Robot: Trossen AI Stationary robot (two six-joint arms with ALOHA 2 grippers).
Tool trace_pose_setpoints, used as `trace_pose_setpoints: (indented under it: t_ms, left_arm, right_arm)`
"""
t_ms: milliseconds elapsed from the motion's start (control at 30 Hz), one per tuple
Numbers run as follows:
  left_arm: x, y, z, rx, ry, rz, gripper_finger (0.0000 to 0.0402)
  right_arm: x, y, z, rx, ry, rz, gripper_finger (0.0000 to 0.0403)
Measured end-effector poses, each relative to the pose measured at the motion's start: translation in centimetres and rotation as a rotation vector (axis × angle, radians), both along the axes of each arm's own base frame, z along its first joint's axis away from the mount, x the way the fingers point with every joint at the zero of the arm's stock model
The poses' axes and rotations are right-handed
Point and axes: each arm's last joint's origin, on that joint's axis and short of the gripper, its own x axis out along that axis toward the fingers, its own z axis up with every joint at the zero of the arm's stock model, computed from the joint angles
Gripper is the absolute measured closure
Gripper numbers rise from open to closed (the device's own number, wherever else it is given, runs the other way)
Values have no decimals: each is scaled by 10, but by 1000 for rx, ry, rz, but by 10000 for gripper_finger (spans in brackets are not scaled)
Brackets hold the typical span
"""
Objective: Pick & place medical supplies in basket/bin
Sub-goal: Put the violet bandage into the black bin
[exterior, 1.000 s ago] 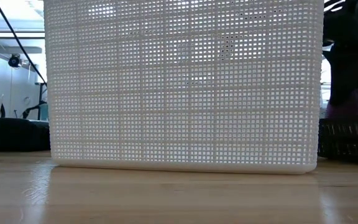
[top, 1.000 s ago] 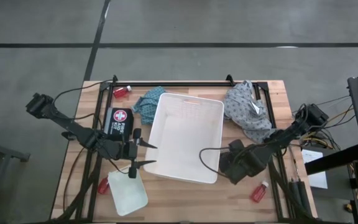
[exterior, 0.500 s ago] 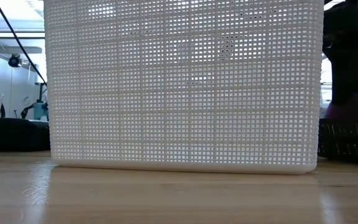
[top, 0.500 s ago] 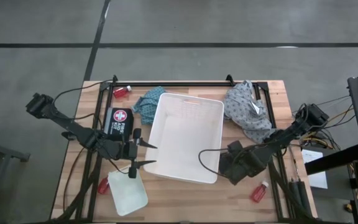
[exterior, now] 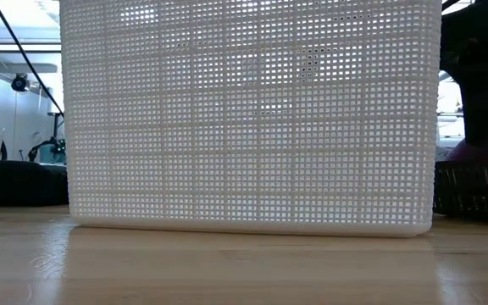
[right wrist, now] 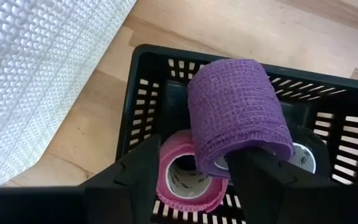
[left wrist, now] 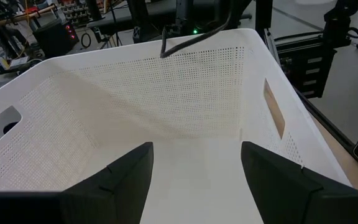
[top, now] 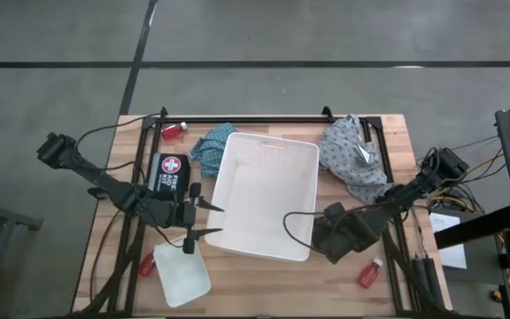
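Two grippers work at the white basket [top: 266, 197], the largest thing on the table [top: 264, 282]. The left gripper [top: 204, 221] hangs at the basket's left wall, fingers parted and holding nothing; its wrist view looks into a bare basket [left wrist: 185, 99]. The right gripper [right wrist: 191, 177] sits just off the basket's right near corner, over a slotted black tray [right wrist: 148, 93]. Its fingers are parted, and a purple roll [right wrist: 238, 115] stands between them, leaning on a pink roll [right wrist: 188, 177] in the tray; whether the fingers touch it cannot be told. A second ago the low view showed the purple roll higher beside the basket; now it sits lower at the tray's rim [exterior: 481, 152], and the right arm has shifted slightly toward the near edge.

The grey cloth [top: 352, 155] lies at the basket's right far side, the teal cloth [top: 211, 144] at its left far corner. A small tray [top: 182, 275] sits near left, touching a red bottle [top: 148, 264]. Other bottles lie near right [top: 369, 272] and far left [top: 173, 130].
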Motion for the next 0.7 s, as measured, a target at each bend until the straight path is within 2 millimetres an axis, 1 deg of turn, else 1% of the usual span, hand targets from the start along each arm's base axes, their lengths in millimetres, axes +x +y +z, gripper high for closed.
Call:
trace_pose_setpoints:
  t_ms: [233, 533, 700]
  left_arm:
    - [0, 0, 0, 0, 0, 0, 152]
    - [0, 0, 0, 0, 0, 0, 152]
    - [0, 0, 0, 0, 0, 0, 152]
  right_arm:
    - [-2, -1, 5, 12, -12, 4, 219]
    - [-12, -8, 23, 42, -56, -5, 220]
    - [-11, -8, 22, 28, -64, -5, 220]
